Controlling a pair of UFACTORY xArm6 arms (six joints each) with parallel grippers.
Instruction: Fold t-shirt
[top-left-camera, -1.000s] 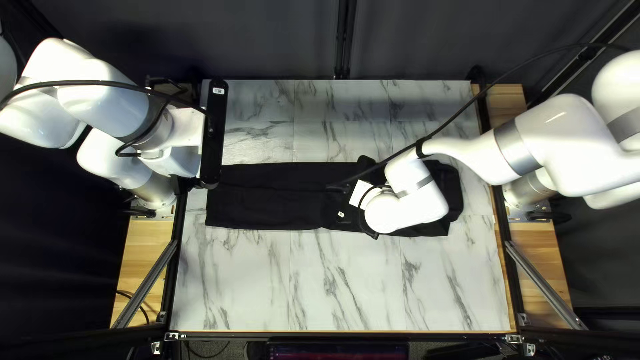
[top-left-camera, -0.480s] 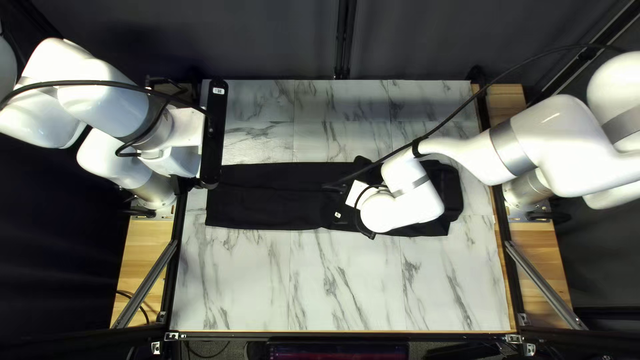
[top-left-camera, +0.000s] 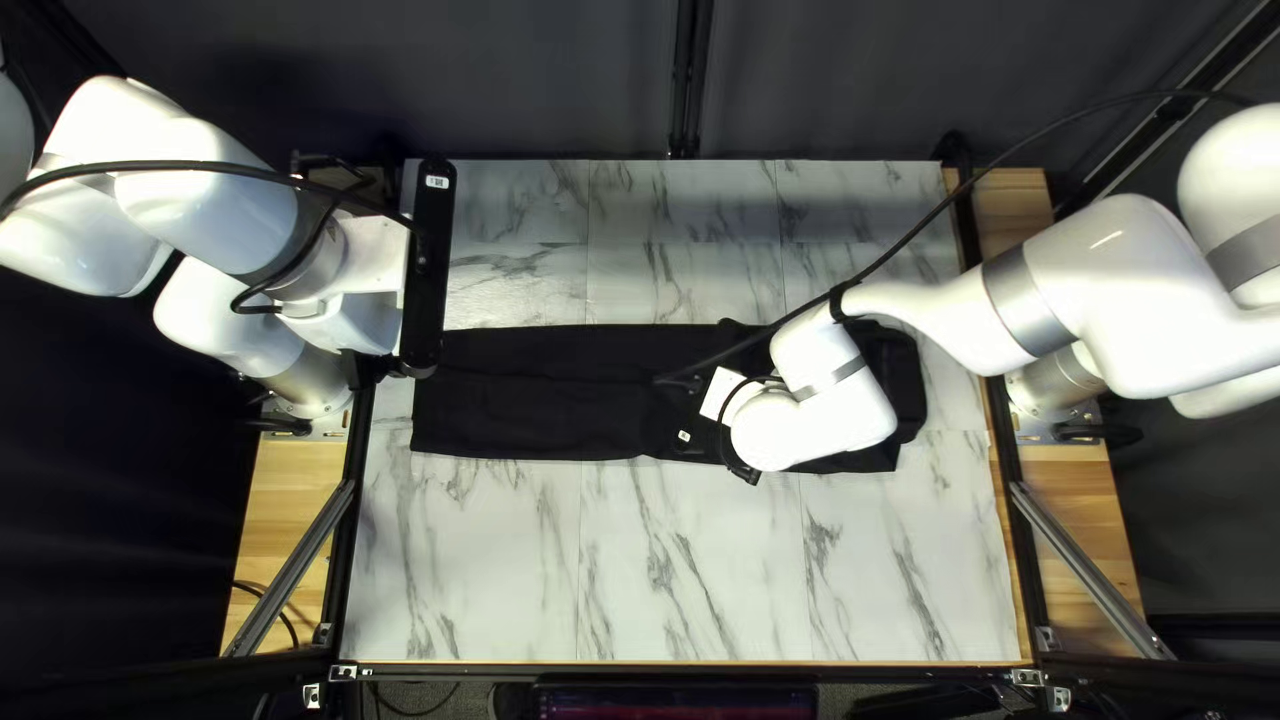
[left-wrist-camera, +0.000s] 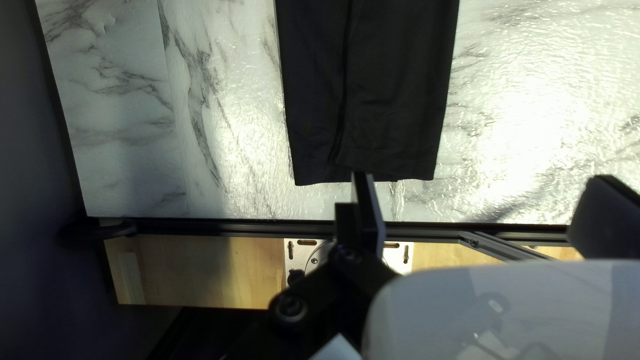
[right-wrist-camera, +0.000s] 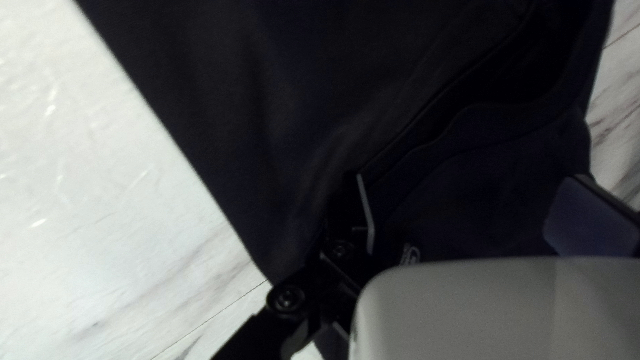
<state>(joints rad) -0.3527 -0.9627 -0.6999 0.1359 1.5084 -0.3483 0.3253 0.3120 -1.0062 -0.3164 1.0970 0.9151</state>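
Though flat, t-shirt beneath jaws (right).

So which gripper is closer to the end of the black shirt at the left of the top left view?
The left. My left gripper is open beside that end; my right gripper is well along the shirt, over it.

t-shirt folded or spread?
Partly folded: the t-shirt lies as a long, narrow strip, a layer's edge running down it in the left wrist view.
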